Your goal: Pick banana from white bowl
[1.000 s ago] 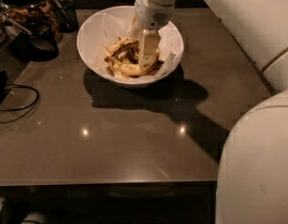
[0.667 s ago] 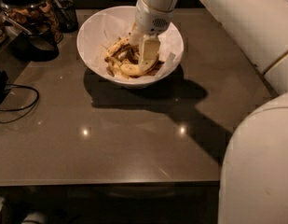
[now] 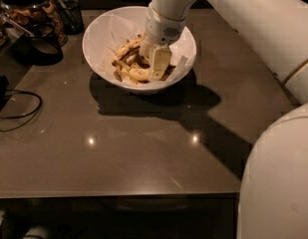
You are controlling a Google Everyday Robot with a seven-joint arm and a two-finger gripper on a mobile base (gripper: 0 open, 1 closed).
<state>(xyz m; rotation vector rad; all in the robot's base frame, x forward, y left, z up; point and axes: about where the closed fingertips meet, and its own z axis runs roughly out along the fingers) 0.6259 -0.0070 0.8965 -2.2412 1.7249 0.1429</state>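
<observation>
The white bowl (image 3: 96,31) stands at the back middle of the dark table, lined with white paper. In it lie brown-edged peel strips (image 3: 124,54) and a plump yellow banana (image 3: 137,74) near the front wall. My gripper (image 3: 157,67) reaches down into the bowl from the upper right. It sits right over the banana's right end and hides that part. Whether it touches the banana does not show.
A glass jar (image 3: 29,9) with a dark lid and a dark cup (image 3: 70,14) stand at the back left. A black cable (image 3: 16,116) loops at the left edge. My white arm and body (image 3: 278,178) fill the right side.
The gripper has sunk a little lower into the bowl. The bowl and its contents have not shifted.
</observation>
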